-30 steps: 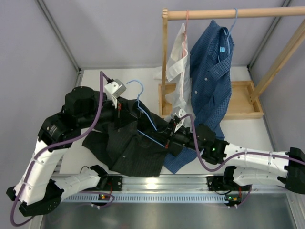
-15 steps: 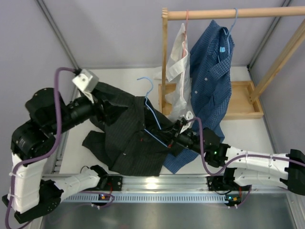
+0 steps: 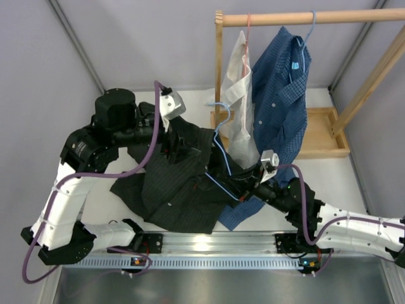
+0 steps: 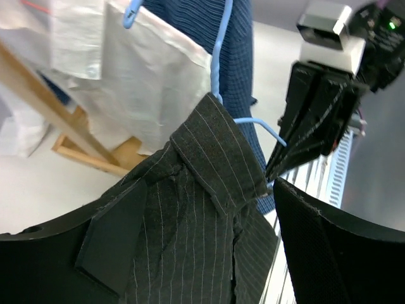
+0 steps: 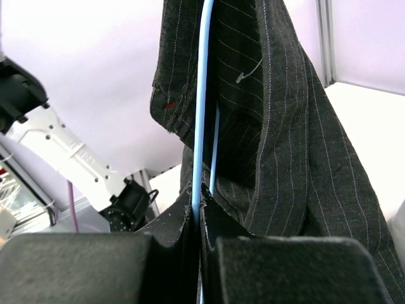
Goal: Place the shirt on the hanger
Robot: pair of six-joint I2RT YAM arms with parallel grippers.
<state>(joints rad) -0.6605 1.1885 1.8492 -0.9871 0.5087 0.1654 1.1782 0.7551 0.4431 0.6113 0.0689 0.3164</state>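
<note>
Beyond right gripper (image 3: 245, 183): white shirt (image 3: 239, 88), blue checked shirt (image 3: 278, 82) and wooden rack post (image 3: 218, 82) crowd close.
Left of left gripper (image 3: 166, 136): my own left arm fills the space.

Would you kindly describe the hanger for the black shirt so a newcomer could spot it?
Start at the wooden rack; beside its post lies the black shirt. The hanger rises from its collar: thin, light blue, unlike the pink hanger and the other blue one, both hooked on the rail.

Hanger (image 5: 202, 107) in claw (image 5: 201, 218), inside shirt (image 5: 285, 133)
</note>
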